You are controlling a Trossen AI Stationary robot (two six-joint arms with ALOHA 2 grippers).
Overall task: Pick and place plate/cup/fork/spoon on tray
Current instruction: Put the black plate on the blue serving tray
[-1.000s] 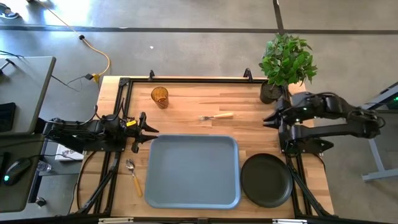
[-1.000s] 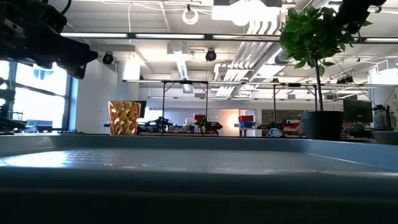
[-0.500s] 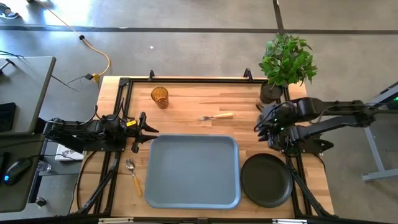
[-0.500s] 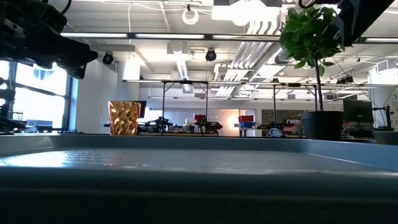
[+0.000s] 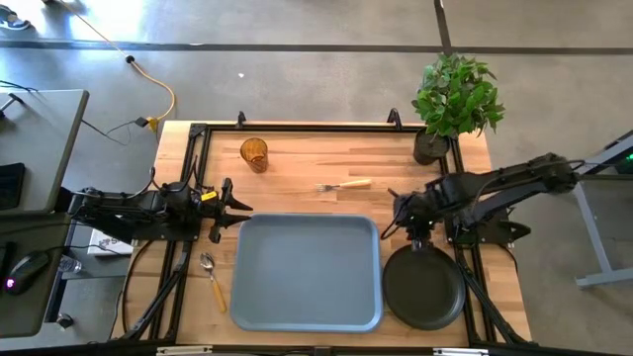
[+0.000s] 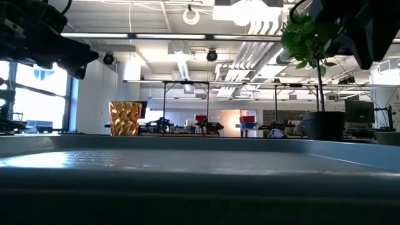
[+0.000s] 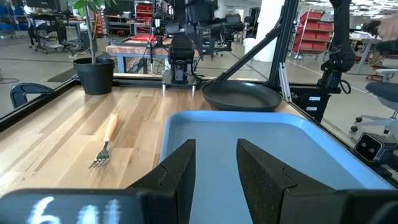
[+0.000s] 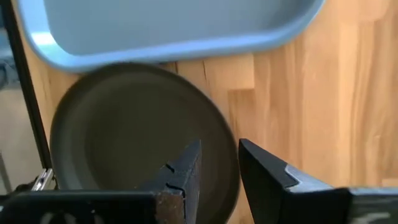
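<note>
The right gripper (image 5: pixel 400 220) reaches inward from the right edge, its fingers (image 8: pixel 186 171) slightly apart. The left gripper (image 5: pixel 232 208) rests at the left edge, fingers (image 7: pixel 180 168) parted.

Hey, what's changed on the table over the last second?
The right end effector swung in from beside the potted plant toward the table's middle and down, now over the far rim of the plate, fingers open, holding nothing. The left end effector, tray, cup, fork and spoon stayed put.
</note>
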